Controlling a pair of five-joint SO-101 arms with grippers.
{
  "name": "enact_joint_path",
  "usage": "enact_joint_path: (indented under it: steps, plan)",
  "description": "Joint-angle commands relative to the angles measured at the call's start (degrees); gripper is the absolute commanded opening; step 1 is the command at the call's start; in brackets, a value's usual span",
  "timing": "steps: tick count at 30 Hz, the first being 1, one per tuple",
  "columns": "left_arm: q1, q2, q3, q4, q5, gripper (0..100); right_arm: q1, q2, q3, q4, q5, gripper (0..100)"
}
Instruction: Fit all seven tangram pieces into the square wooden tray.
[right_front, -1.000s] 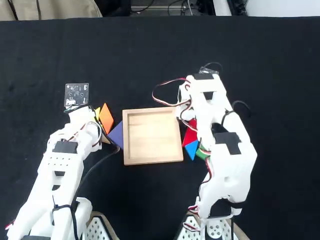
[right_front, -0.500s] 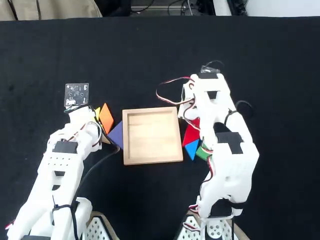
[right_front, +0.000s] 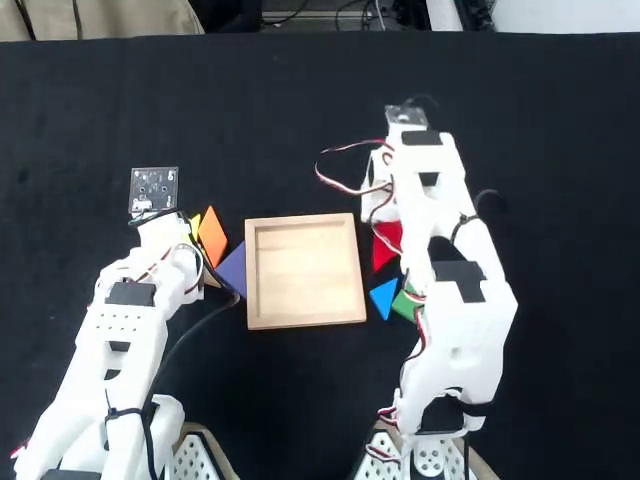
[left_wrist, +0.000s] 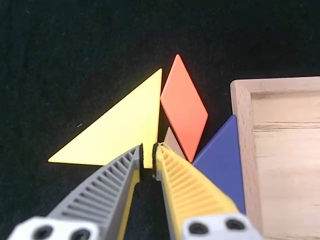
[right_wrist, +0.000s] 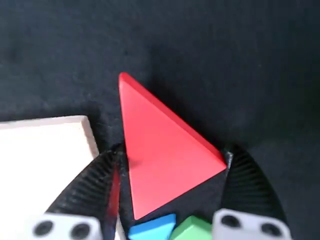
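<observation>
The square wooden tray (right_front: 258, 300) lies mid-table with nothing in it. Off its right side my right gripper (right_front: 386, 243) (right_wrist: 172, 157) has its fingers against both sides of the red triangle (right_front: 384, 240) (right_wrist: 160, 150). A blue triangle (right_front: 383, 297) (right_wrist: 152, 230) and a green piece (right_front: 405, 303) (right_wrist: 192, 227) lie nearer the arm's base. Left of the tray my left gripper (right_front: 195, 242) (left_wrist: 148, 148) is shut and holds nothing, its tips at the yellow triangle (left_wrist: 125, 127), beside the orange parallelogram (right_front: 211, 235) (left_wrist: 184, 107), a small tan piece (left_wrist: 172, 140) and a dark blue triangle (right_front: 232, 268) (left_wrist: 222, 160).
Black cloth covers the whole table (right_front: 300, 120). The tray's wooden rim (left_wrist: 240, 130) lies close beside the left group of pieces. Red and white cables (right_front: 340, 170) loop from the right arm over the tray's far right corner.
The right arm has moved toward the far side of the table, and the red triangle has gone with it, away from the blue triangle. The left arm has not moved.
</observation>
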Motion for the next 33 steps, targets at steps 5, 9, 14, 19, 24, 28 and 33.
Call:
enact_joint_path:
  steps: [5,9,14,19,24,28,33]
  plan:
    - [0.75,0.09,-0.4,-0.79,0.0,6,2.99,5.58,-5.32,-2.81,6.33,20.1]
    - [0.75,0.09,-0.4,-0.79,0.0,6,4.31,10.15,-10.51,-1.32,6.59,19.9]
    - [0.75,0.09,-0.4,-0.79,0.0,6,4.57,14.29,-16.57,4.57,6.59,20.1]
    - [0.66,-0.18,-0.4,-0.88,0.09,6,5.27,18.59,-22.55,9.49,6.68,20.1]
    - [0.22,-0.18,-0.4,-0.88,0.26,6,5.19,21.67,-28.09,14.24,6.77,19.8]
    - [0.13,-0.26,-0.48,-0.97,0.09,6,4.66,20.7,-32.66,19.78,13.89,19.8]
    - [0.13,-0.09,-0.48,-1.76,0.0,6,3.43,15.52,-34.24,22.68,21.1,19.8]
